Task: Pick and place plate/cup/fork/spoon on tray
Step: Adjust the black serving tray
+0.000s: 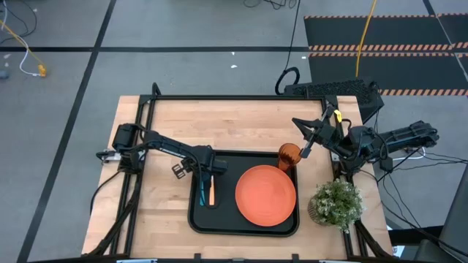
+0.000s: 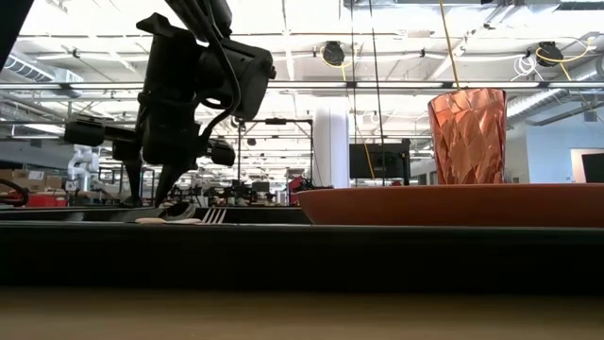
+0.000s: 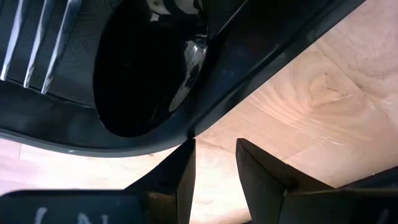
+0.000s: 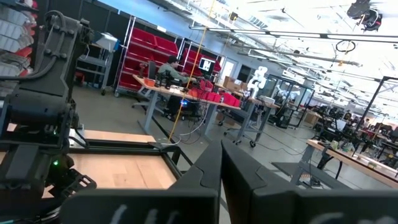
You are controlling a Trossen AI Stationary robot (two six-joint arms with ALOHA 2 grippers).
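The black tray lies mid-table. The orange plate rests flat on its right half. The orange cup stands upright at the tray's far right corner and also shows in the low view. The spoon with the blue handle and the fork with the tan handle lie side by side on the tray's left part. The spoon's bowl and the fork's tines show in the left wrist view. My left gripper hovers over their far ends, slightly open and empty. My right gripper is shut and raised beyond the cup.
A small potted plant stands on the table right of the tray's near right corner. A black object lies at the table's far right edge. Bare wood shows left of the tray.
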